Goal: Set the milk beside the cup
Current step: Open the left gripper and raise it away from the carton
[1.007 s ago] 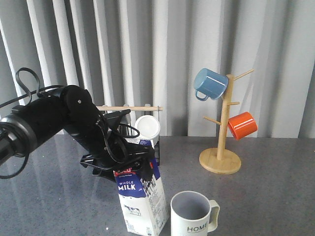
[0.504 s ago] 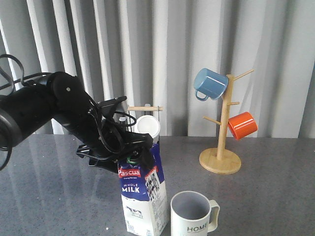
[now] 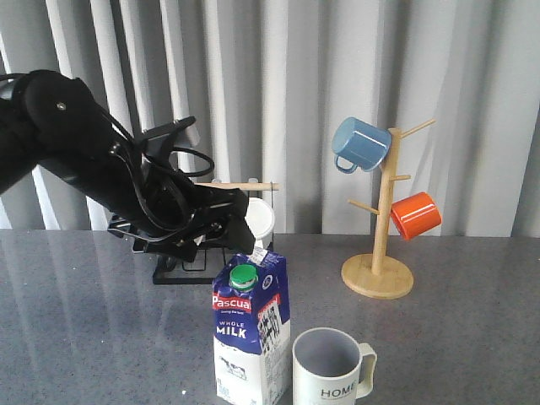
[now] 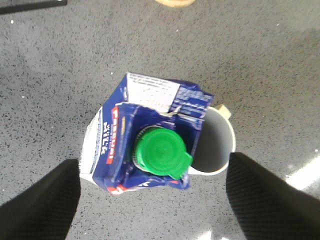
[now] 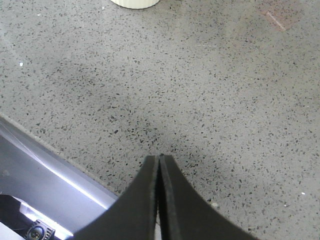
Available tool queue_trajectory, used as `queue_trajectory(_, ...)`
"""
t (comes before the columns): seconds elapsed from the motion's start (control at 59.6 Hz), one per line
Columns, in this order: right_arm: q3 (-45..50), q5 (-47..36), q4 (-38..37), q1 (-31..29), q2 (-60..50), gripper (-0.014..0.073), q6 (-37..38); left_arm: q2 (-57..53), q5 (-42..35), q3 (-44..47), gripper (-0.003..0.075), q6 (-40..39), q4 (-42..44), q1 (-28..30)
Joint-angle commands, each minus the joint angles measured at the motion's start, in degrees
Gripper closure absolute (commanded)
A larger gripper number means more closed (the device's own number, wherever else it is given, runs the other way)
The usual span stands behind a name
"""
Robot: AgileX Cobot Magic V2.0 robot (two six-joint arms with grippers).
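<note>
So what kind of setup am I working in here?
Likely a staged kitchen-style test bench: a grey speckled table against a plain curtain, with a wooden mug tree holding mugs, plus the milk beside the cup.

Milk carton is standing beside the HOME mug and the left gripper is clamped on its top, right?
Not clamped: the left gripper is open above the milk carton, fingers clear, as the left wrist view shows. The carton does stand beside the HOME mug.

Front view faces the curtain; left wrist looks down; both share milk (image 3: 250, 331).
</note>
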Motion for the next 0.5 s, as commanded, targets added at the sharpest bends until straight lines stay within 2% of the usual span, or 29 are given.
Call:
queue_trajectory(0.0,-1.54,-3.39,-0.24,-0.08,0.00,0.0602,-0.01,-4.80,-0.21,-1.46,0.0143,-0.44,-1.72,-0.24)
queue_trajectory(0.134,-1.54,-5.40,-0.30,-0.08,0.00,0.0602,-0.01,-7.97,-0.21,-1.46,0.0150,-0.38,-1.72,-0.24)
queue_trajectory(0.235,-1.54,-8.95,-0.71,-0.13,0.00,0.0600,0.91,-11.12,-0.21,-1.46,0.0205,-0.08,-1.67,-0.24)
queue_trajectory(0.336,-1.54,-13.41,-2.30,-0.12,0.00,0.0598,4.69,-14.80,-0.21,-1.46,0.0323,0.09,-1.67,-0.24)
queue_trajectory(0.487,-1.54,-19.54,-10.71,-0.12,0.00,0.0598,15.08,-21.06,-0.21,-1.46,0.0590,1.90,-1.06,-0.24)
